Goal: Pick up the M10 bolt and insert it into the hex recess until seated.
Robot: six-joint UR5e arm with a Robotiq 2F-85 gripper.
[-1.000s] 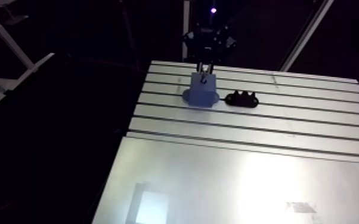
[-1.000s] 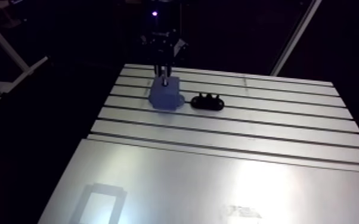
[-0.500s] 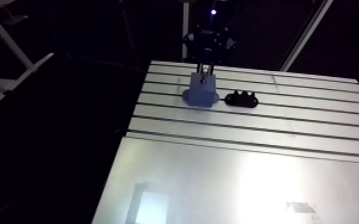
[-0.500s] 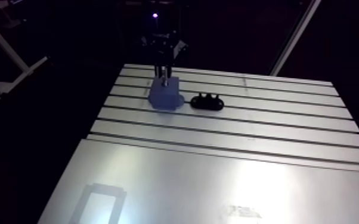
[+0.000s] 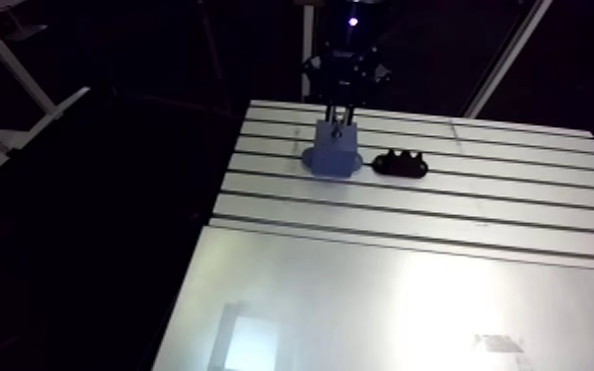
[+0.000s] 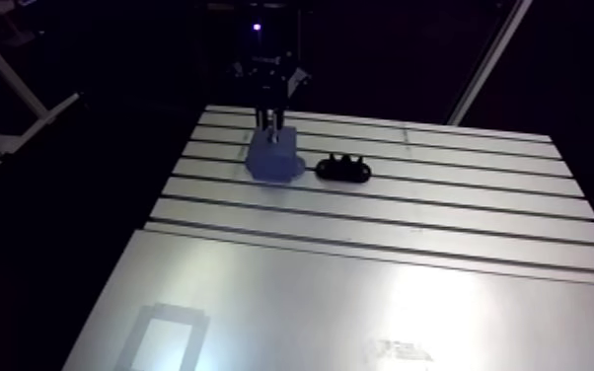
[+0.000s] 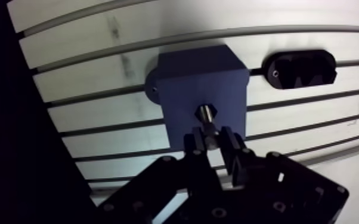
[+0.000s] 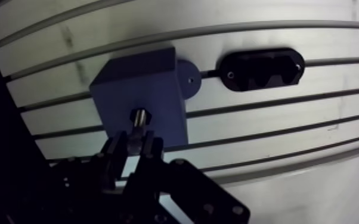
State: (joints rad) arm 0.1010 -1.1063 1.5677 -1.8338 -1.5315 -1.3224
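Bolt (image 7: 208, 122) is pinched by its shank in the claw (image 7: 213, 142), which is closed on it with only the bolt's width between the tips. The bolt stands roughly upright under the claw, and its lower end meets the recess (image 7: 206, 111) in the top face of the blue block (image 7: 200, 74).

The pick-up is done, and the bolt is lined up with the recess. Its end looks to be at the mouth of the recess or just inside. How deep it sits cannot be told from the wrist view, so I judge the seating as not yet confirmed. What is left is probably a push straight down until the head bottoms out, with a small turn if the hex flats do not match, and then letting go of the bolt.

Beyond the block, just beside it but apart from it, a black holder (image 7: 301, 68) lies along one slot of the bench (image 7: 128, 33). The arm view shows block and holder near the far edge of the bench, with the claw coming down onto the block from above.
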